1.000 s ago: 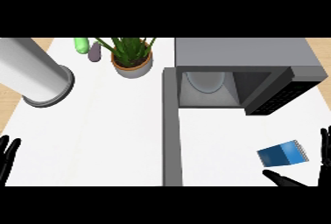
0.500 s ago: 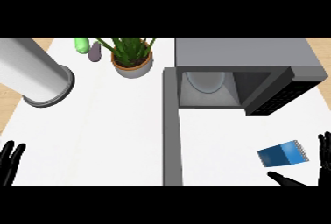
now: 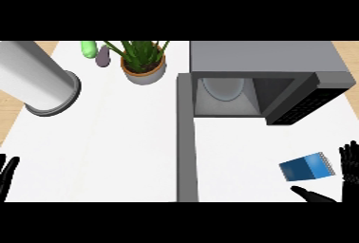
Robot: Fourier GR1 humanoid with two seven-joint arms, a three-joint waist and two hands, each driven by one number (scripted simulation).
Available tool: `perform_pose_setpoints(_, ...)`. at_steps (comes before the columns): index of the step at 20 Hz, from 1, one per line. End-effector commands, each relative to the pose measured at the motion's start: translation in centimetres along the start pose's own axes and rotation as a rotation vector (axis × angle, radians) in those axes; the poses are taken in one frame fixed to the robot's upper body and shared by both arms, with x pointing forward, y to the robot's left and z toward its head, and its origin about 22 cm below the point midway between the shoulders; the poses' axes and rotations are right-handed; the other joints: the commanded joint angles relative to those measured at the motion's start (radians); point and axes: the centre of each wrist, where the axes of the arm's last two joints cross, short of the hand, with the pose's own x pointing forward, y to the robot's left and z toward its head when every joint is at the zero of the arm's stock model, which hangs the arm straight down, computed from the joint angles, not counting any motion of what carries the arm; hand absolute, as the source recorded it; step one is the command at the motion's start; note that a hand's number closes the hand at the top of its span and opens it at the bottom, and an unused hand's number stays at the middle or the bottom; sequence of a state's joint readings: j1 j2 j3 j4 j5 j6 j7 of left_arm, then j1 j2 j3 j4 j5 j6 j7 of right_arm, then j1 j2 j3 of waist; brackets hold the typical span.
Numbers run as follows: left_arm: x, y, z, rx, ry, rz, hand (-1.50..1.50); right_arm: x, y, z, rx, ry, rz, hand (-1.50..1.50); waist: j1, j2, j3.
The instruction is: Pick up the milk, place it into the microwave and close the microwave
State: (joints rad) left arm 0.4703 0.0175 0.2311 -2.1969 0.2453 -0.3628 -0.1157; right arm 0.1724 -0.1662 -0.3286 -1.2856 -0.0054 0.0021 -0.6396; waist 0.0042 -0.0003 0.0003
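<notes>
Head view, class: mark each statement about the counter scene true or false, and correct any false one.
1. The microwave door stands open. True.
2. The blue milk carton sits inside the microwave. False: it lies on the counter, in front of the microwave.
3. The right robot hand is curled round the carton. False: its fingers are open beside it.
4. A potted plant stands left of the microwave. True.
5. The left robot hand shows at the lower left edge. True.
</notes>
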Motion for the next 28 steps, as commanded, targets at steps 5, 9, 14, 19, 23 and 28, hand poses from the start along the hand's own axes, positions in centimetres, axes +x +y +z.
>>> perform_pose_setpoints(5, -1.7, -0.2, 2.1, 0.017, 0.017, 0.003, -1.50, -2.5, 0.0, -1.3, 0.003, 0.046, 0.012, -1.50, 0.003, -0.001, 0.000)
perform_pose_setpoints(9, -0.5, -0.2, -0.6, 0.012, -0.009, -0.003, -1.50, -4.2, -0.4, -0.1, 0.046, 0.068, -0.032, -1.50, -0.001, 0.000, 0.000)
perform_pose_setpoints(14, -1.2, 0.3, 0.9, 0.006, 0.027, 0.001, -1.50, -6.4, 0.1, 0.9, 0.083, 0.086, -0.081, -1.50, 0.002, 0.000, 0.000)
perform_pose_setpoints(19, -0.1, -0.9, 1.0, 0.008, 0.011, 0.004, -1.50, -7.8, 0.8, 0.3, 0.067, 0.084, -0.117, -1.50, 0.006, 0.001, 0.001)
perform_pose_setpoints(23, 0.2, 0.4, -0.7, 0.016, 0.018, 0.016, -1.50, -8.0, 1.4, -0.8, 0.043, 0.063, -0.104, -1.50, 0.002, 0.001, 0.001)
perform_pose_setpoints(28, -0.1, 0.0, 0.1, -0.013, 0.017, 0.012, -1.50, -8.5, 2.1, -0.9, 0.040, 0.031, -0.197, -1.50, 0.007, 0.002, 0.002)
